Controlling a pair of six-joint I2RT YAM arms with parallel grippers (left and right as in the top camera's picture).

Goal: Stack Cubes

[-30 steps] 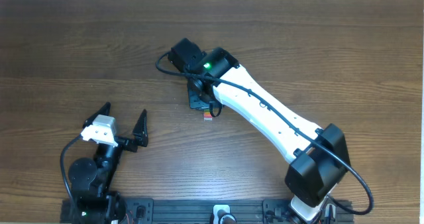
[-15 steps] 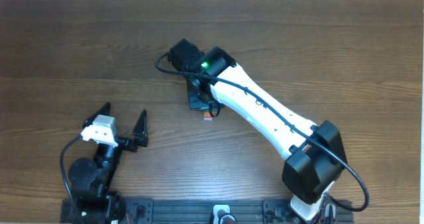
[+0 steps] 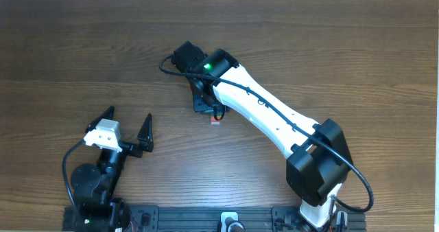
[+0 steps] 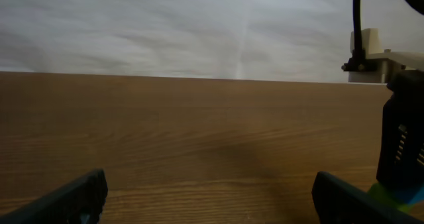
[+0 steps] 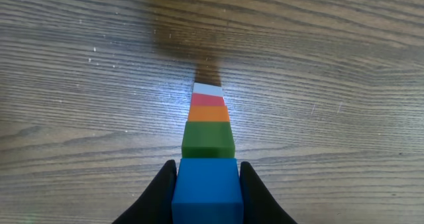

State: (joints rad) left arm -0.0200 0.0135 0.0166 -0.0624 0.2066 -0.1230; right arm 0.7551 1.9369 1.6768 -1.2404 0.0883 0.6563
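Right wrist view: right end effector (image 5: 207, 185) grasping blue cube (image 5: 206, 187), directly above green cube (image 5: 208, 139), orange cube (image 5: 209, 113), red cube (image 5: 209, 100), white cube (image 5: 209, 89) on worktop (image 5: 331, 65). Left end effector (image 3: 127, 118) released, well apart from blue cube.

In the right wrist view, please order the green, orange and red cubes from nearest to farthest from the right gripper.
1. Green cube, just under the gripped blue cube.
2. Orange cube, below the green.
3. Red cube, lowest of the three.
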